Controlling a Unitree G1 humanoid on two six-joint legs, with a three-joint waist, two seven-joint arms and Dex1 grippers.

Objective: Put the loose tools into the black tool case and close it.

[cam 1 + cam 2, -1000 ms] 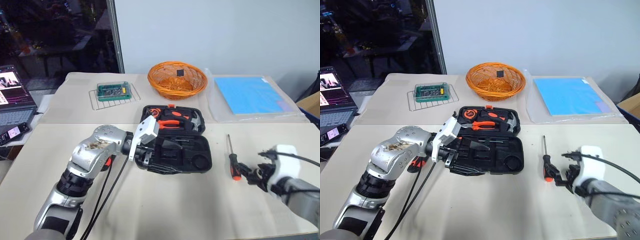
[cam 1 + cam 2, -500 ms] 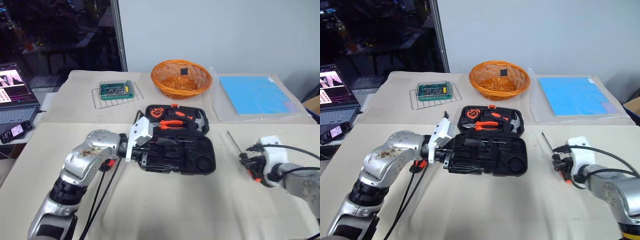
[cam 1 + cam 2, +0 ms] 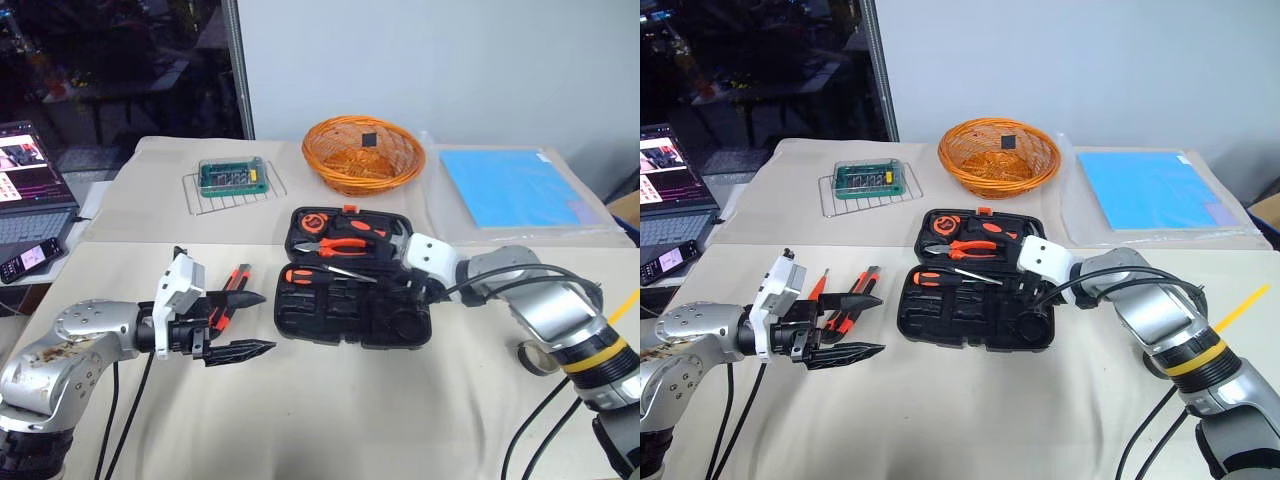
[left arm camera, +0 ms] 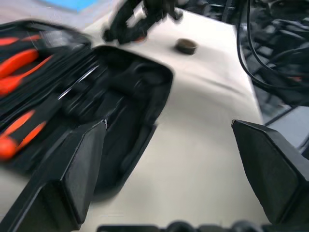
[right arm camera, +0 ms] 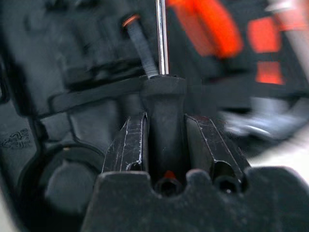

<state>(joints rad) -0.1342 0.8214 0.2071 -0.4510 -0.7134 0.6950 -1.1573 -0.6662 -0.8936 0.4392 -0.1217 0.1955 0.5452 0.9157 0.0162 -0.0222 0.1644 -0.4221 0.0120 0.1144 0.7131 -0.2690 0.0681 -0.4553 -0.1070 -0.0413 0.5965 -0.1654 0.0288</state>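
black tool case [image 3: 352, 318] open; screwdriver [image 3: 325, 273] inside.

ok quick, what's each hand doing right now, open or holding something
Left hand: open, empty, beside the black tool case.
Right hand: closed on a screwdriver by its handle, over the open case.

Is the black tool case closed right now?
No, the black tool case lies open on the table, its lid flat with orange-handled pliers showing inside.
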